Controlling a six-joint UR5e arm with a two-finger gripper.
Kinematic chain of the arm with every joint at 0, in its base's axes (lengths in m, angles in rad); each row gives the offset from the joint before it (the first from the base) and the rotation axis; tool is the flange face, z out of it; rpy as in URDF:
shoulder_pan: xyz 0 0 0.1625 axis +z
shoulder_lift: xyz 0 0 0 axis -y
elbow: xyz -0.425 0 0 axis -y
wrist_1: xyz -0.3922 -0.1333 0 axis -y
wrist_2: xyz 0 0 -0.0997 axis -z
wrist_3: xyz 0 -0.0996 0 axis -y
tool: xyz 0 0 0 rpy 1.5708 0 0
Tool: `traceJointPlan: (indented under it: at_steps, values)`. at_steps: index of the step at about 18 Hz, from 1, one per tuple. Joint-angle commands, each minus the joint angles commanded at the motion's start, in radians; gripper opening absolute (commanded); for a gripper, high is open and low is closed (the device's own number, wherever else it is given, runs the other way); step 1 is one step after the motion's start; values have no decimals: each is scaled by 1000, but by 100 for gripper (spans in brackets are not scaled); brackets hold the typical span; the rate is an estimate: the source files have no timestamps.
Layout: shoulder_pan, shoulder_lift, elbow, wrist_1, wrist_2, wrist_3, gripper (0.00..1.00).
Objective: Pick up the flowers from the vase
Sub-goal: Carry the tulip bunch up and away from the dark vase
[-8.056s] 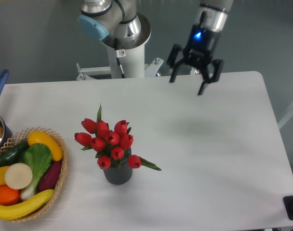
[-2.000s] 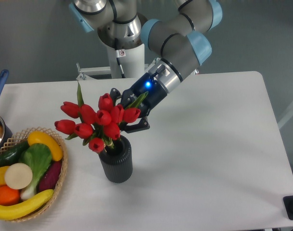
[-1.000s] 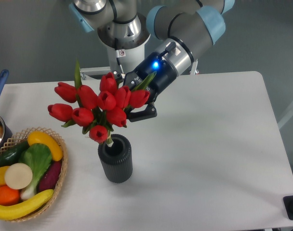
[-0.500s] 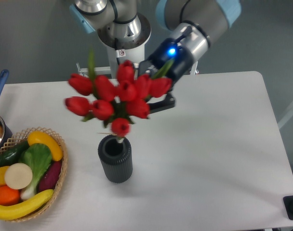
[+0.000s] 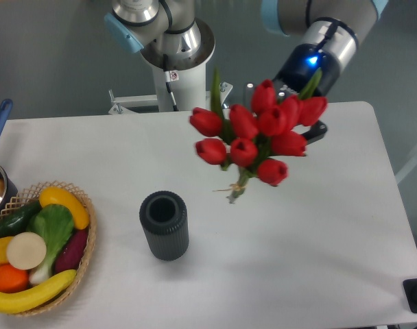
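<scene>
Flowers (image 5: 260,137): clamped in hand (image 5: 306,116), held aloft well clear of empty vase (image 5: 164,225) on counter (image 5: 318,247), so stems hang free.

Gripper (image 5: 306,116) held flowers (image 5: 260,133) aloft, clear of vase (image 5: 164,225); basket (image 5: 85,257) at table's (image 5: 332,260) left edge.
</scene>
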Motion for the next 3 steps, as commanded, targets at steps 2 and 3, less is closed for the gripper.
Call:
traceJointPlan:
  at_steps: [2,3]
  values:
    - [6,2,-8,0,0,5,26]
    - [8,2,-11,2,0,5,26]
